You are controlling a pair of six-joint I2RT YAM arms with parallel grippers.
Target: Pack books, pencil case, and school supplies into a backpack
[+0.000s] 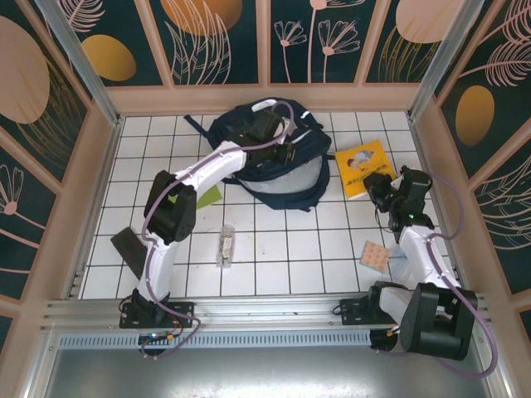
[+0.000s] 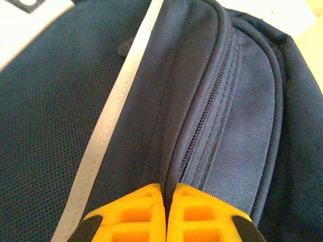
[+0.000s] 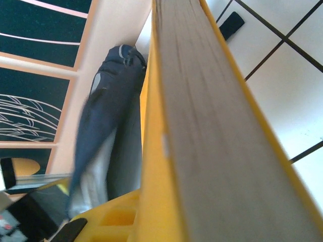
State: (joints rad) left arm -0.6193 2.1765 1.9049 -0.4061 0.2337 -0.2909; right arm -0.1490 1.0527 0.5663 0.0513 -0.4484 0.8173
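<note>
Two risks stand out. Lying at twelve o'clock on the white tiled table (image 1: 282, 249), the large navy-blue fabric backpack with white reflective stripes (image 1: 311, 153) shows a zipper (image 2: 202, 126) that looks closed along the stretch seen from the left wrist. The left gripper (image 2: 165, 196) is clenched on that seam, but I cannot tell whether a pull tab sits between its yellow fingers (image 2: 136, 212). If they pinch only cloth, a tug would likely drag the whole bag instead of opening it. At three o'clock of the bag, the right gripper (image 1: 380, 184) grasps the thick orange-yellow cartoon-cover book (image 1: 362, 164) by its edge. So narrow a hold could let the book droop or slip.
</note>
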